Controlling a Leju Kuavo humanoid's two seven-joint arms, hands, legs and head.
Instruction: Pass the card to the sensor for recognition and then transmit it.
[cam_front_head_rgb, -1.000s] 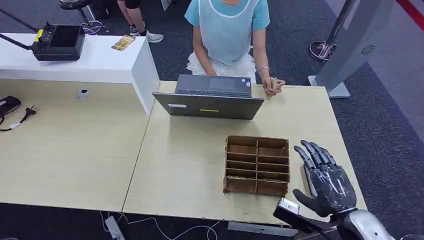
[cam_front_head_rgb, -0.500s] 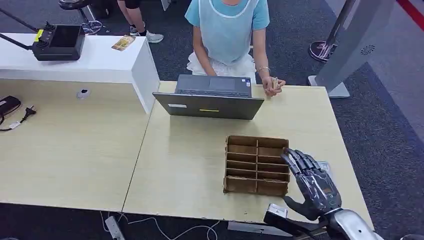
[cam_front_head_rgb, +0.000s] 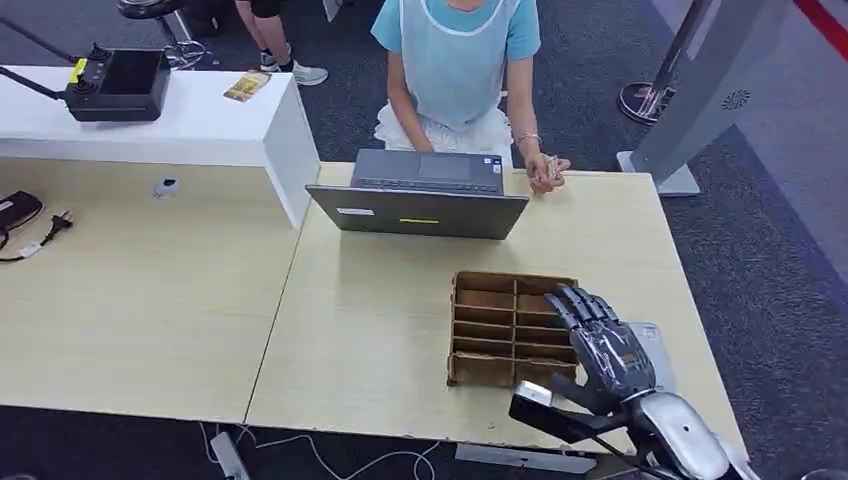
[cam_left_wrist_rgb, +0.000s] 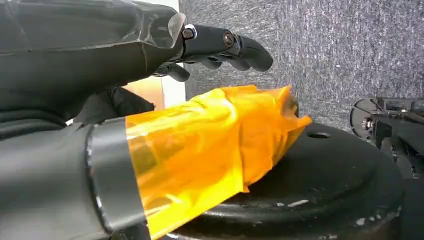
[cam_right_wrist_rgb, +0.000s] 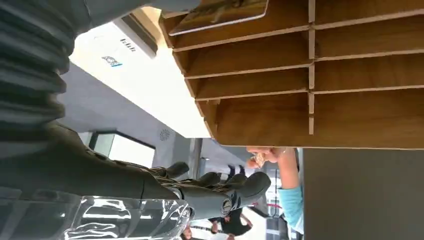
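Observation:
A brown wooden divider box (cam_front_head_rgb: 500, 330) with several slots stands on the table in front of me. My right hand (cam_front_head_rgb: 602, 345) hovers over its right column, fingers stretched out and apart, holding nothing. From the right wrist camera the box (cam_right_wrist_rgb: 350, 100) is close. A flat white device (cam_front_head_rgb: 652, 345), seemingly the sensor, lies on the table just right of the box. My left hand (cam_left_wrist_rgb: 100, 75) hangs low with straight fingers, its thumb (cam_left_wrist_rgb: 210, 135) wrapped in orange tape, and it holds nothing.
A grey laptop (cam_front_head_rgb: 420, 195) stands at the table's far edge with a person (cam_front_head_rgb: 455, 60) seated behind it, one hand (cam_front_head_rgb: 545, 172) resting on the table. A white counter (cam_front_head_rgb: 200, 125) with a black device (cam_front_head_rgb: 115, 85) is at the far left.
My right hand has moved left from the table's right edge to over the box's right column, uncovering the white device beside it.

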